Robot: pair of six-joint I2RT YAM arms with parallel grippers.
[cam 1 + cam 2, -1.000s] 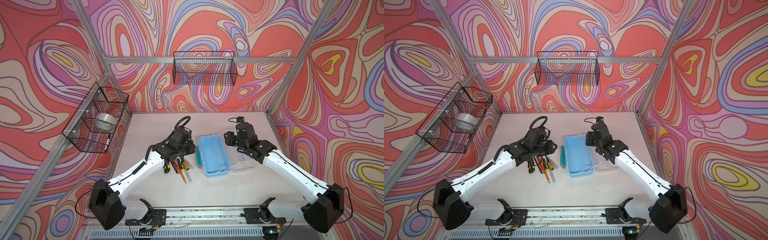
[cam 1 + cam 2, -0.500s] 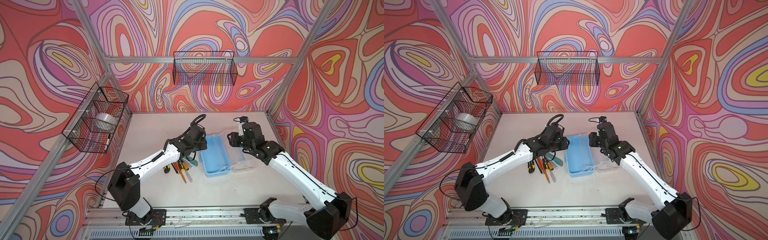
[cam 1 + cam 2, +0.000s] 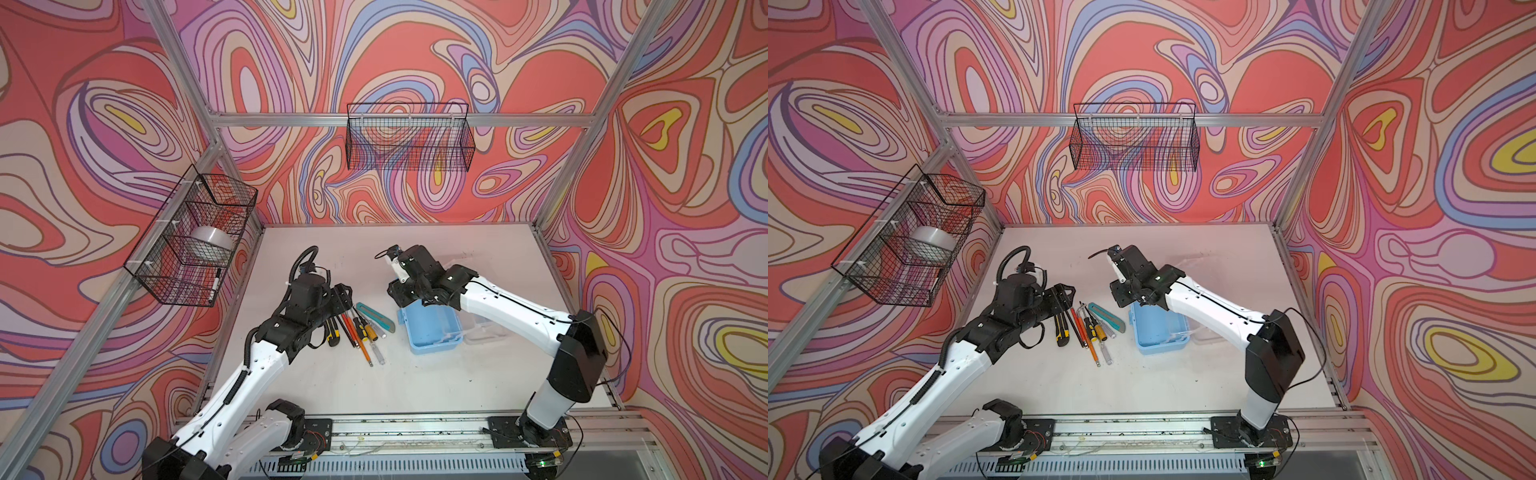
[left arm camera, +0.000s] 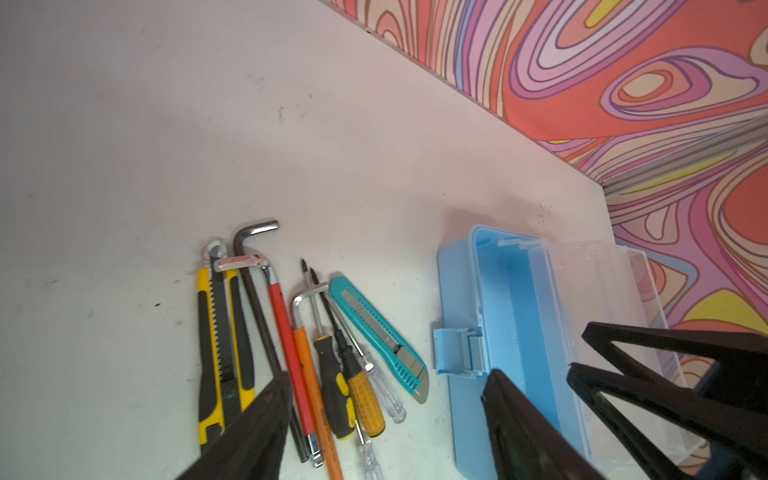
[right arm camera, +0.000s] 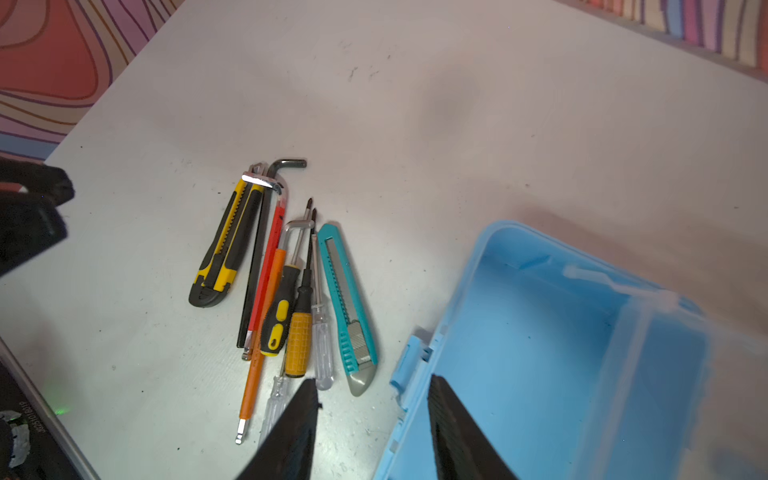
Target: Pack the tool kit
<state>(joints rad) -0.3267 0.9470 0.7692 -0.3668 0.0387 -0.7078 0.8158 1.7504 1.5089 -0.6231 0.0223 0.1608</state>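
Left gripper [image 4: 388, 374]: apart, empty | right gripper [image 5: 372, 378]: apart, empty | light-blue tool box [image 3: 436, 347]: open, nothing inside | screwdrivers [image 4: 365, 399], hex keys [image 4: 255, 230], utility knives [image 4: 374, 328]: all unpacked beside it.

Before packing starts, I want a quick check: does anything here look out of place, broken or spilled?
Nothing stands out. The blue box sits open and looks empty, its clear lid folded back, and the tools lie bunched together on the table beside it.
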